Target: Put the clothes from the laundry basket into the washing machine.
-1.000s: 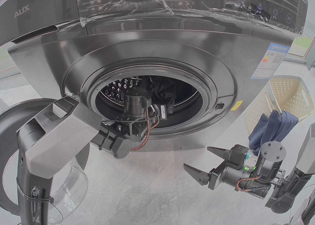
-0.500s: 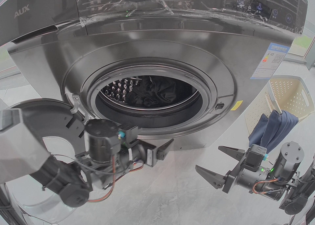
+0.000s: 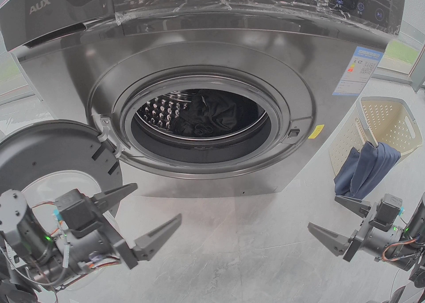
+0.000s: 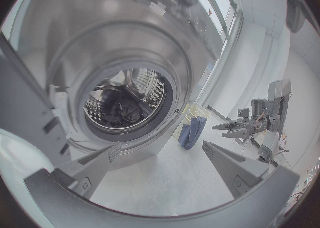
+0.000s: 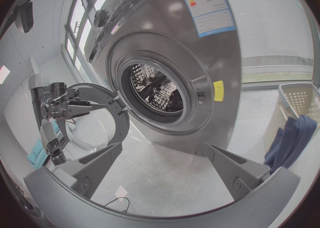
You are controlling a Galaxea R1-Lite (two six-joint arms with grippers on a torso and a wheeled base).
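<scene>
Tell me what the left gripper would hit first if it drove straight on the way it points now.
Most likely the lower front panel of the washing machine, just below the door opening; the left wrist view centres the left gripper there. The floor between looks free, though depth is unclear.

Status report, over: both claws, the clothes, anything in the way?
Left claw open, by the open door. Right claw open, near the laundry basket. Dark garment in drum; blue garment over basket rim. Path clear.
</scene>
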